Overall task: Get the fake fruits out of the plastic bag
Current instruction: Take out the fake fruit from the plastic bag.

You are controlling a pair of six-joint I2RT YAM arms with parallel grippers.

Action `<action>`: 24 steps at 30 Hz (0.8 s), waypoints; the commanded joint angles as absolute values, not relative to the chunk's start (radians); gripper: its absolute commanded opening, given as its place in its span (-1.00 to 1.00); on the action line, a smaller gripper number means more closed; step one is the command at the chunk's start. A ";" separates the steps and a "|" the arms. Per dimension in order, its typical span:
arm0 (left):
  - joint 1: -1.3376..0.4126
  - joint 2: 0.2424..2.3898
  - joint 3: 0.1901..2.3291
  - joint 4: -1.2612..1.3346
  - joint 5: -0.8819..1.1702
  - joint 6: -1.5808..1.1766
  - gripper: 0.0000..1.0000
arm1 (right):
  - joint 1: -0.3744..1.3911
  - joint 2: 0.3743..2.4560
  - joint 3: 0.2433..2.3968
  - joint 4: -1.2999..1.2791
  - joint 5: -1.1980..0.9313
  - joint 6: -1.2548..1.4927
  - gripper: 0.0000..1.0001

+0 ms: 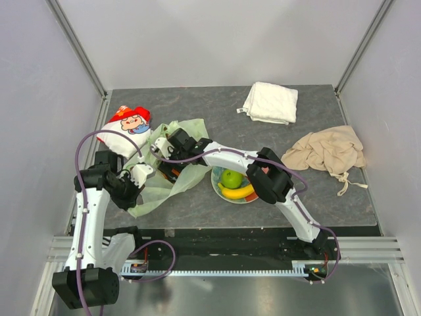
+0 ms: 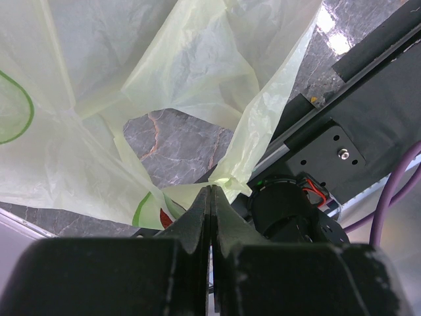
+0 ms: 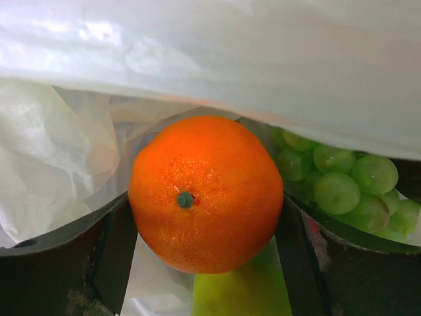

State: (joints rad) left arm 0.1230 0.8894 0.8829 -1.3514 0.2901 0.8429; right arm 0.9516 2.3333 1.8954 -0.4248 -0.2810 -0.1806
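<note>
The pale-green plastic bag (image 1: 161, 187) lies crumpled left of centre. My left gripper (image 2: 212, 191) is shut on a bunched edge of the bag (image 2: 197, 72) and holds it up off the table. My right gripper (image 3: 207, 230) reaches inside the bag (image 3: 230, 52); an orange (image 3: 205, 194) fills the gap, with both fingers (image 3: 112, 250) against its sides. Green grapes (image 3: 342, 184) lie to its right and a green fruit (image 3: 243, 289) beneath it. In the top view the right gripper (image 1: 170, 141) sits at the bag's mouth. A green apple (image 1: 231, 178) and a banana (image 1: 237, 192) rest on a plate (image 1: 216, 186).
A red-and-white snack packet (image 1: 128, 128) lies at the back left, touching the bag. A folded white towel (image 1: 271, 102) sits at the back, and a beige cloth (image 1: 327, 150) at the right. The right arm's elbow (image 1: 271, 179) hangs beside the plate.
</note>
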 commanded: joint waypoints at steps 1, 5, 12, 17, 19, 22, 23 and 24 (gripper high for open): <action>0.127 0.890 0.887 -1.499 0.311 0.830 -0.97 | 0.948 2.284 1.921 -0.410 -0.293 -0.183 0.60; 0.129 0.897 0.891 -1.477 0.319 0.818 -0.97 | 0.942 2.232 1.924 -0.416 -0.353 -0.183 0.01; 0.129 0.933 0.936 -1.436 0.377 0.790 -0.97 | 0.937 2.097 1.931 -0.472 -0.417 -0.192 -0.17; 0.129 1.004 0.969 -1.349 0.413 0.755 -0.97 | 0.936 1.942 1.849 -0.552 -0.456 -0.254 -0.17; 0.129 1.031 0.979 -1.318 0.420 0.739 -0.97 | 0.936 1.898 1.816 -0.578 -0.459 -0.265 -0.16; 0.127 1.080 0.988 -1.252 0.425 0.689 -0.97 | 0.936 1.818 1.761 -0.627 -0.448 -0.299 -0.16; 0.129 1.089 0.991 -1.235 0.428 0.655 -0.97 | 0.927 1.777 1.723 -0.633 -0.433 -0.308 -0.16; 0.129 1.106 0.997 -1.209 0.433 0.640 -0.97 | 0.923 1.755 1.700 -0.640 -0.425 -0.327 -0.16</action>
State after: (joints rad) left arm 0.1230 1.0672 0.9524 -1.3087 0.3824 0.7494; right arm 0.9356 1.8469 1.7824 -0.5625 -0.4232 -0.2569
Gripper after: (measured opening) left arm 0.022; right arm 0.814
